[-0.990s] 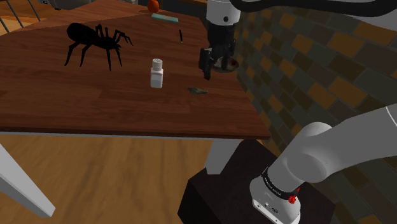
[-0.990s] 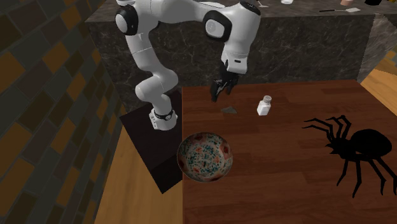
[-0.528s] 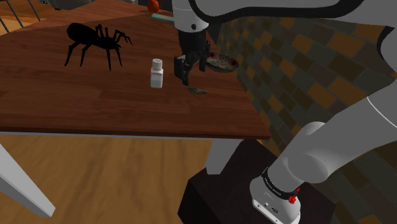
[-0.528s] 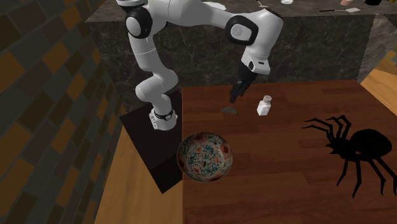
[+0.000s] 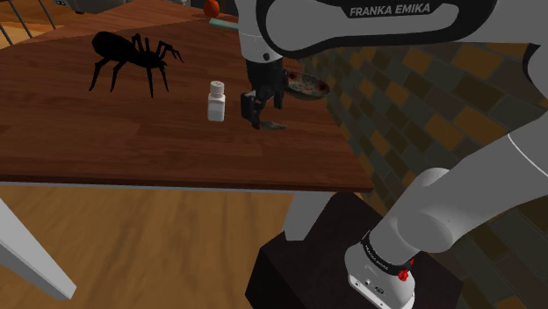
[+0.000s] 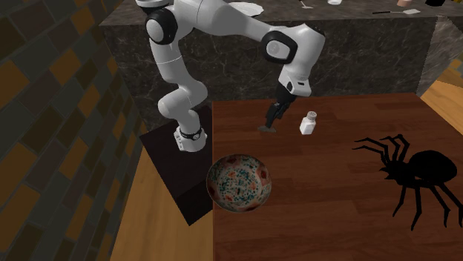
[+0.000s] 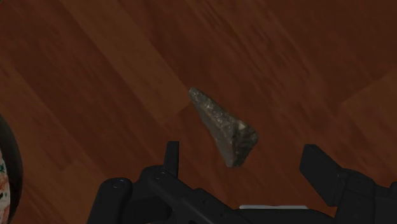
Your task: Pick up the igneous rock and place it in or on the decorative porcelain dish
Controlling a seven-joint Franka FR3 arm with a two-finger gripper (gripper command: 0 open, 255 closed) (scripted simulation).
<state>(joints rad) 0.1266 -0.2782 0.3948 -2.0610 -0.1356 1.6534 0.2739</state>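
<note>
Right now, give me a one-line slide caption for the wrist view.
Open tool above the grey wedge-shaped rock, untouched on the dark wooden table.

White glossy arm [image 5: 457, 219], dark joint bands [image 5: 384, 253]; dark grey "FRANKA EMIKA" lettering [image 5: 389, 10] on one link; red dot [image 5: 403, 274] near base; all-black two-finger hand [image 6: 269, 124].

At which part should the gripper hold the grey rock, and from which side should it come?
Probably across its wider end, coming from straight above. The rock lies flat on the wooden table as a thin wedge, so its long sides suit the open gripper.
</note>
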